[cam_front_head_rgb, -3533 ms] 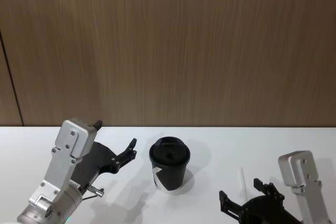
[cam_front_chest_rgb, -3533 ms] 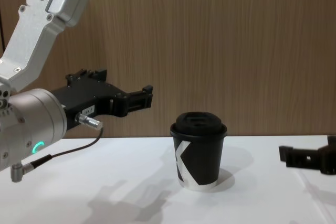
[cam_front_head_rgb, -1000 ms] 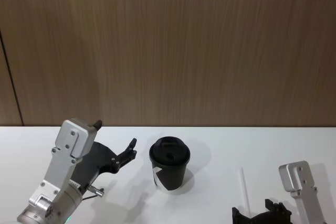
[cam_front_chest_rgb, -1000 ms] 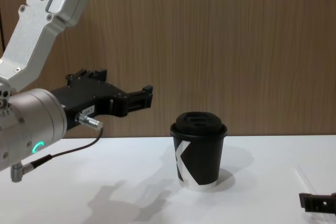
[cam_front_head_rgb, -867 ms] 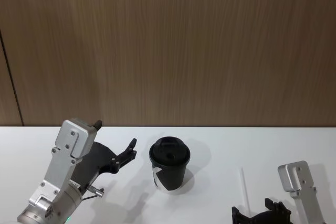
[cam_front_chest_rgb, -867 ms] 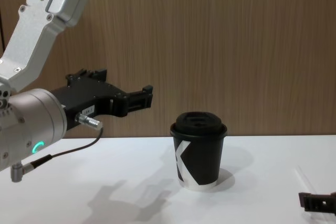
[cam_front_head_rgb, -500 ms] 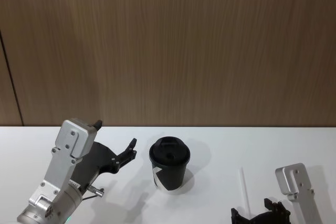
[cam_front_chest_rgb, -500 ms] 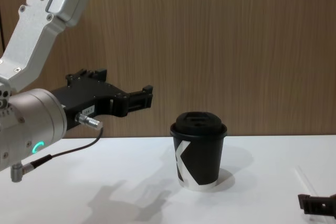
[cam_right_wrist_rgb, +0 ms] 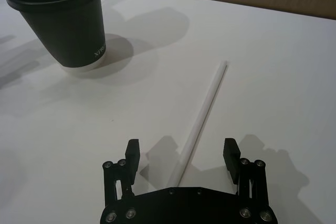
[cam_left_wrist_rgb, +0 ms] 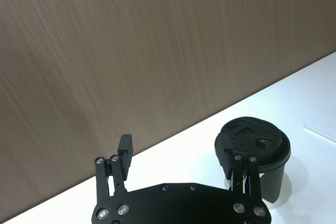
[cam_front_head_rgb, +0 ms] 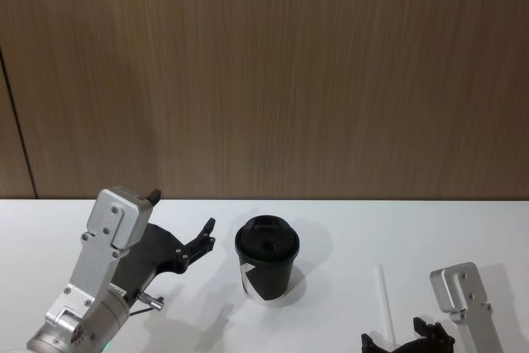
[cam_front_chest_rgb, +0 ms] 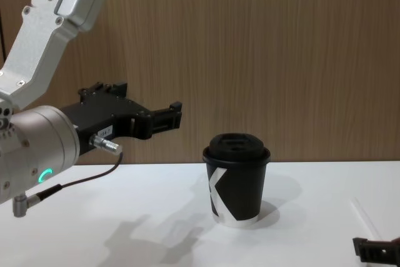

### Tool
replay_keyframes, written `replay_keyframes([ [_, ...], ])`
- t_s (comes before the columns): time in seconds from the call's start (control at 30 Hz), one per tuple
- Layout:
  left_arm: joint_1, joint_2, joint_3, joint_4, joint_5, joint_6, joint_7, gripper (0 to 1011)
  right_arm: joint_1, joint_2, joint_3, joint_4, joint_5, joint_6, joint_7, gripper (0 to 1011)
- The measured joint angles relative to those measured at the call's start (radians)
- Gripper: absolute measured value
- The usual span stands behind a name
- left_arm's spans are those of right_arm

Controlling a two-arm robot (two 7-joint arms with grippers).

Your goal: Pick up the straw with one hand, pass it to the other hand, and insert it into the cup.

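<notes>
The straw [cam_right_wrist_rgb: 205, 107] lies flat on the white table, to the right of the cup [cam_front_head_rgb: 266, 269], and shows as a thin white stick [cam_front_head_rgb: 383, 295] in the head view. My right gripper [cam_right_wrist_rgb: 181, 151] is open and low over the straw's near end, one finger on each side, not touching it. The black lidded cup [cam_front_chest_rgb: 236, 182] with its white K stands upright mid-table. My left gripper [cam_front_head_rgb: 203, 236] hangs open in the air left of the cup, its fingers [cam_left_wrist_rgb: 125, 148] wide apart with nothing between them.
A wood-panelled wall [cam_front_head_rgb: 273, 72] closes off the far edge of the white table [cam_front_head_rgb: 347, 225]. Bare table surface lies between the cup and the straw [cam_front_chest_rgb: 364, 213], and also in front of the left arm [cam_front_chest_rgb: 37, 154].
The right gripper has dropped lower and drawn back toward the straw's near end, shifting slightly right. Left arm, cup and straw have stayed where they were.
</notes>
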Motion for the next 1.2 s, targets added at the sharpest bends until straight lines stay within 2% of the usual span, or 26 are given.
replay_keyframes([
  [0.57,0.000,0.000,0.000,0.000,0.000,0.000,0.000,1003,-0.003,-0.017,0.009,0.002,0.001,0.025,0.009,1001],
  [0.67,0.000,0.000,0.000,0.000,0.000,0.000,0.000,1002,-0.004,-0.019,0.011,0.003,0.001,0.027,0.009,968],
  [0.93,0.000,0.000,0.000,0.000,0.000,0.000,0.000,1002,-0.004,-0.021,0.012,0.004,0.002,0.030,0.011,788],
  [0.97,0.000,0.000,0.000,0.000,0.000,0.000,0.000,1003,-0.004,-0.022,0.012,0.004,0.002,0.031,0.011,731],
  [1.03,0.000,0.000,0.000,0.000,0.000,0.000,0.000,1003,-0.004,-0.022,0.012,0.004,0.002,0.032,0.011,691],
  [1.07,0.000,0.000,0.000,0.000,0.000,0.000,0.000,1003,-0.004,-0.022,0.012,0.004,0.002,0.032,0.011,632],
  [1.13,0.000,0.000,0.000,0.000,0.000,0.000,0.000,1003,-0.005,-0.022,0.013,0.004,0.002,0.032,0.012,593],
  [1.2,0.000,0.000,0.000,0.000,0.000,0.000,0.000,1003,-0.005,-0.023,0.013,0.005,0.002,0.033,0.012,513],
])
